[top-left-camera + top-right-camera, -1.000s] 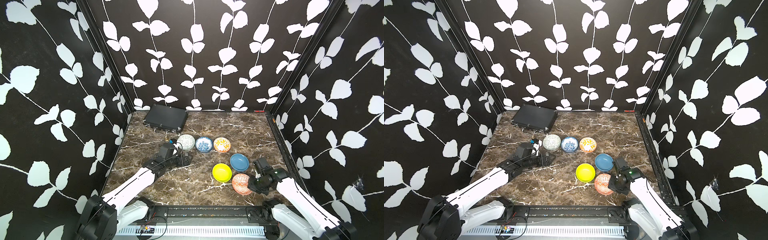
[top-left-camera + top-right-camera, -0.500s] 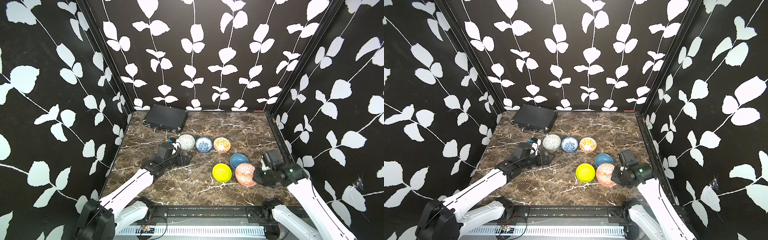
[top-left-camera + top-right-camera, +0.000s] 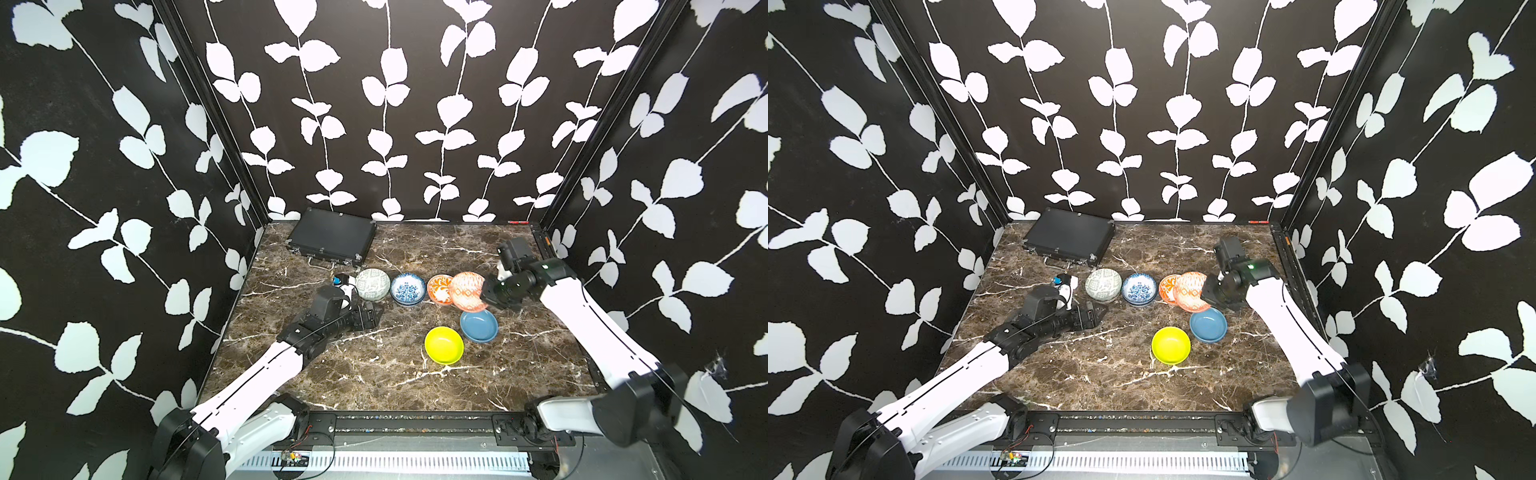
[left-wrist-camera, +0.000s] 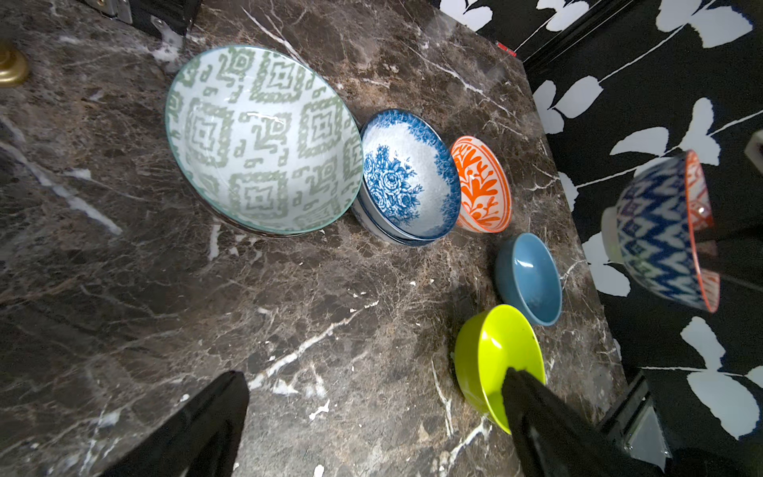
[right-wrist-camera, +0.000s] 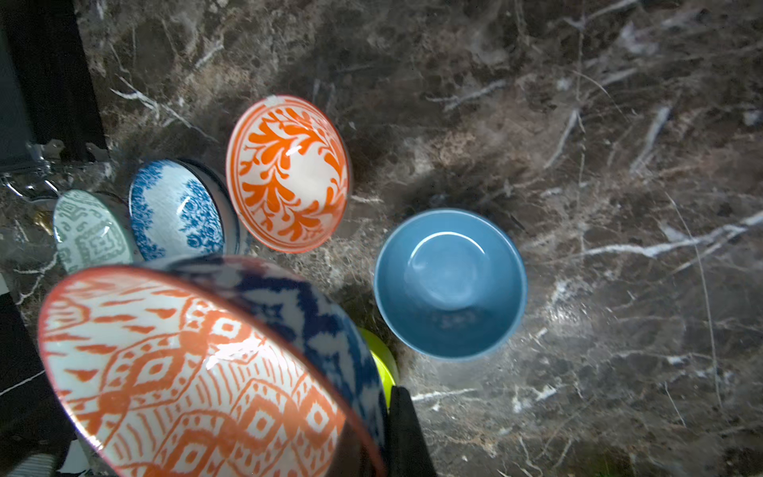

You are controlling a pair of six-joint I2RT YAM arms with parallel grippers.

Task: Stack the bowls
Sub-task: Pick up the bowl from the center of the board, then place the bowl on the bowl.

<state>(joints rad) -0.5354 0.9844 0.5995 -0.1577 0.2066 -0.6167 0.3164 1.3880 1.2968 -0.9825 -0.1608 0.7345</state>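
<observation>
Pale green-patterned bowl (image 3: 372, 284): upright on the worktop (image 3: 365, 374), at the left end of a back row of 3; a second rim shows under it.
Blue-floral bowl (image 3: 408, 287): upright in the middle of the row, just beside the pale one, nested in a second bowl of the same kind.
Orange leaf-patterned bowl (image 3: 439, 287): upright at the right end of the row, partly covered in both top views.
Orange diamond-patterned bowl (image 3: 467, 291): blue-and-white zigzag outside; off the worktop, tipped slightly, clamped at its rim by the right gripper (image 3: 485, 292).
Plain blue bowl (image 3: 478, 325): upright, empty, in front of the row.
Yellow bowl (image 3: 444, 344): upright, empty, just beside the blue one.
</observation>
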